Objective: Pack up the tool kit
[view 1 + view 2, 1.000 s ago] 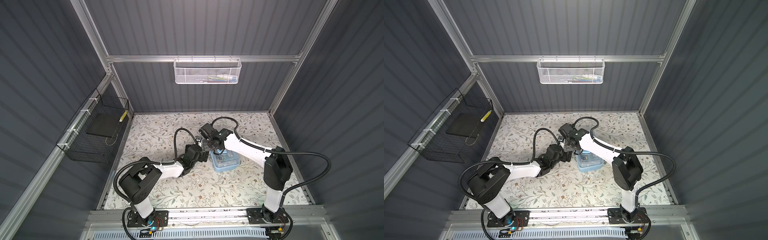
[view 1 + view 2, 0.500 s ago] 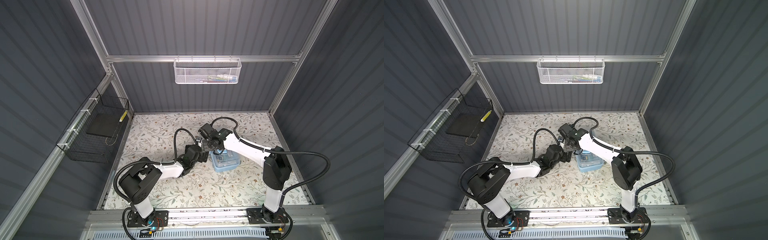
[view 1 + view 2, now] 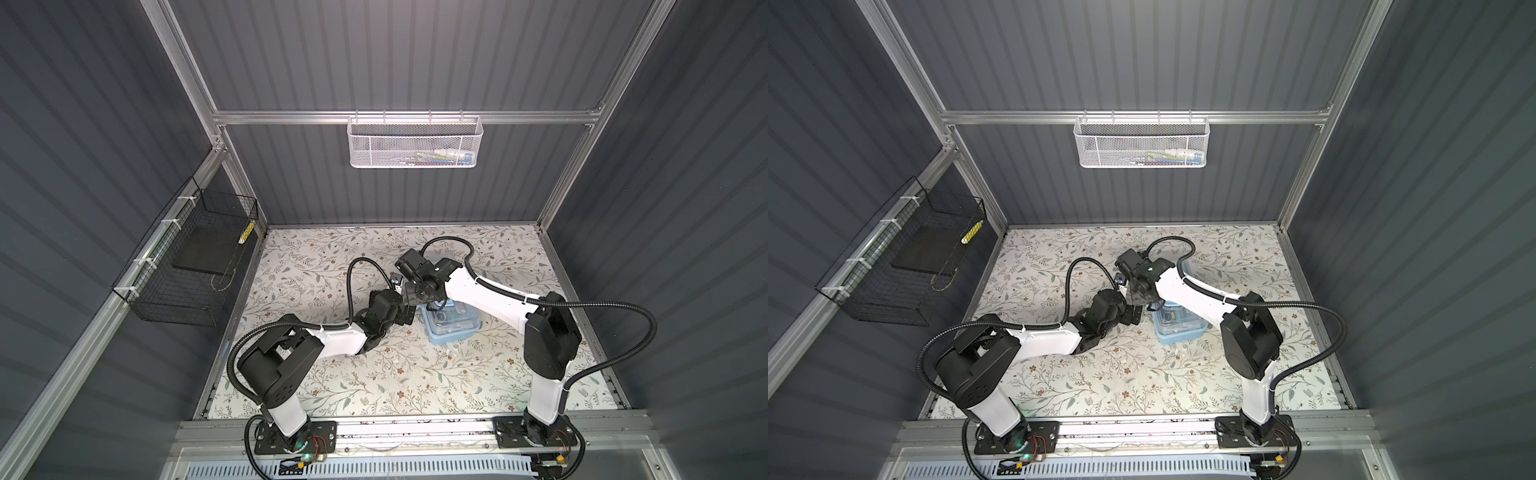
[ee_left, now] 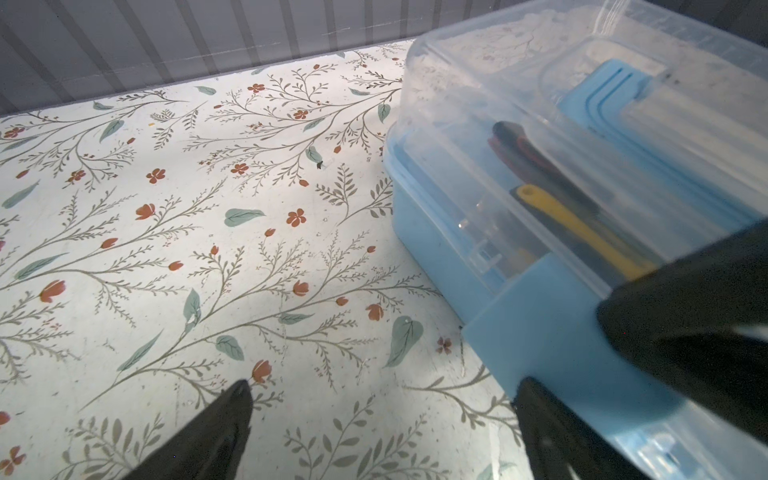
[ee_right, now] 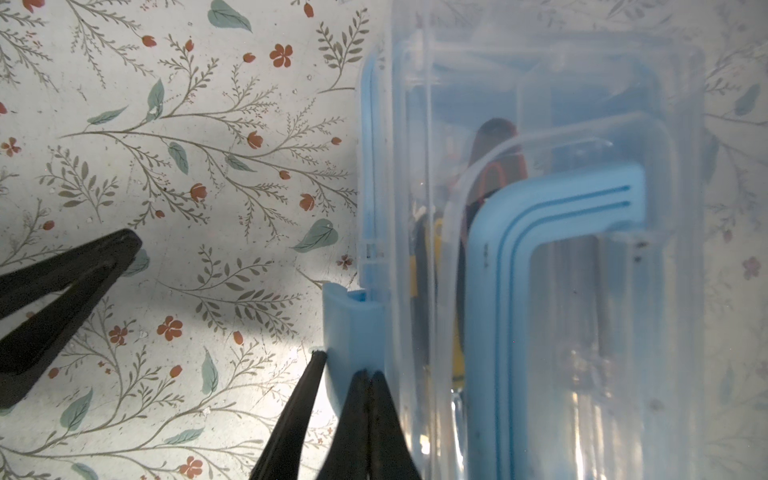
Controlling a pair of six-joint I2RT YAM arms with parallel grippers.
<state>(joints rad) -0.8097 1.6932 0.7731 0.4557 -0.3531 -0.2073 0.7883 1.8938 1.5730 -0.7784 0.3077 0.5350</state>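
Almost nothing has moved: the tool box [image 3: 451,328] (tools [image 4: 552,199] already inside) sits in the middle of the table [image 3: 374,374], the left gripper [image 4: 382,384] spread wide just beside its left-side latch [image 5: 349,324], the right gripper [image 5: 370,376] pressed together against that latch, so snapping it shut seems all that's left.

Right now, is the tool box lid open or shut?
Shut: the clear lid sits flush on the blue base, tools inside. Whether the side latch is snapped, cannot tell.
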